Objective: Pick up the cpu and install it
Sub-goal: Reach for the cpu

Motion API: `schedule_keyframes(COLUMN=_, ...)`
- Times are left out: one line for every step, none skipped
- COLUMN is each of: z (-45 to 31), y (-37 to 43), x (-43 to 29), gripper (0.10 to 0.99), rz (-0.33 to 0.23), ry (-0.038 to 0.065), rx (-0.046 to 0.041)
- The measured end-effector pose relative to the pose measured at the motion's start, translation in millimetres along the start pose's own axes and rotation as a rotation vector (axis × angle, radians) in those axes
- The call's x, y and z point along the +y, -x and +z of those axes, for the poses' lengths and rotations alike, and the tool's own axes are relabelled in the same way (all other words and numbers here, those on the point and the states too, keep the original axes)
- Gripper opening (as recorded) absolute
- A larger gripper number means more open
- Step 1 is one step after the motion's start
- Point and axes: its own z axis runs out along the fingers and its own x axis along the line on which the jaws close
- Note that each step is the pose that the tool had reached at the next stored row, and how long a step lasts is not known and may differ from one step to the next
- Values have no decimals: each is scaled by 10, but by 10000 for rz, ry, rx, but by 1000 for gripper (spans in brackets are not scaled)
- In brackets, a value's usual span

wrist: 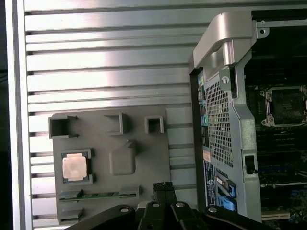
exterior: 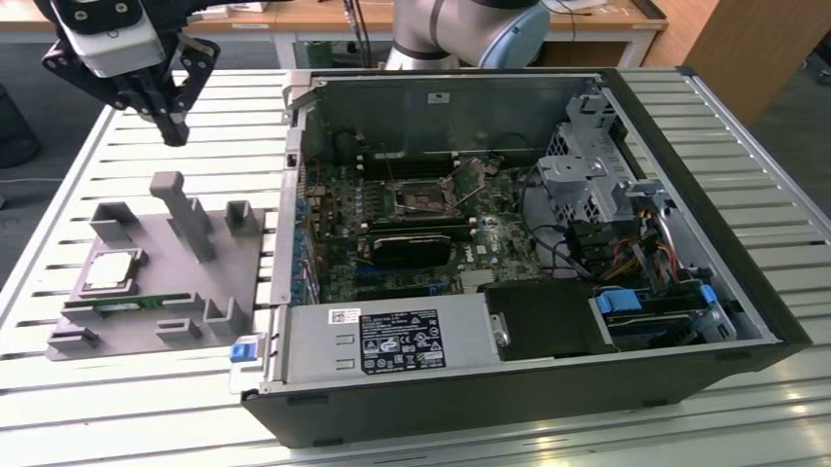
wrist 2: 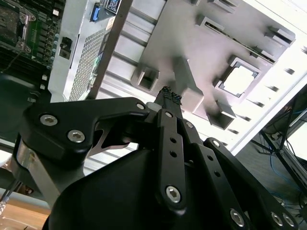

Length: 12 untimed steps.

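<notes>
Gripper [exterior: 173,131]: black linkage fingers with silver screws, pale grey housing; arm [exterior: 442,34]: silver-grey tubular body, light blue joint cap.

One cpu [exterior: 111,269], at the exterior view's left; one grey holder block [exterior: 247,282] beneath it; one green memory stick [exterior: 120,304] in that block; one open computer case [exterior: 520,413], across the frame's middle and right; one processor socket [exterior: 426,197] inside; one pincer [exterior: 171,136], upper left; one slatted table [exterior: 143,413].
</notes>
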Motion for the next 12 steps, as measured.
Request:
schedule_keyframes(z=0, y=-11, x=-1, gripper=106, rz=0, ry=0, rx=-1)
schedule_keyframes(z=1, y=-21, x=-2, gripper=106, rz=0, ry=0, rx=0)
schedule_keyframes(z=1, y=-32, x=-2, gripper=106, rz=0, ry=0, rx=0)
schedule_keyframes(z=1, y=-41, x=-3, gripper=106, rz=0, ry=0, rx=0)
schedule_keyframes(z=2, y=-51, x=-4, gripper=106, rz=-1, ry=0, rx=0)
schedule_keyframes(z=3, y=-62, x=-5, gripper=106, rz=-1, ry=0, rx=0)
schedule_keyframes(z=3, y=-72, x=-6, gripper=106, rz=0, ry=0, rx=0)
schedule_keyframes(z=3, y=-82, x=-7, gripper=106, rz=-1, ry=0, rx=0)
schedule_keyframes(z=3, y=-92, x=-7, gripper=106, rz=0, ry=0, rx=0)
schedule_keyframes(z=4, y=-102, x=-8, gripper=106, rz=0, ry=0, rx=0)
schedule_keyframes(z=5, y=-111, x=-9, gripper=106, rz=0, ry=0, rx=-1)
schedule_keyframes(z=4, y=-121, x=-9, gripper=106, rz=0, ry=0, rx=0)
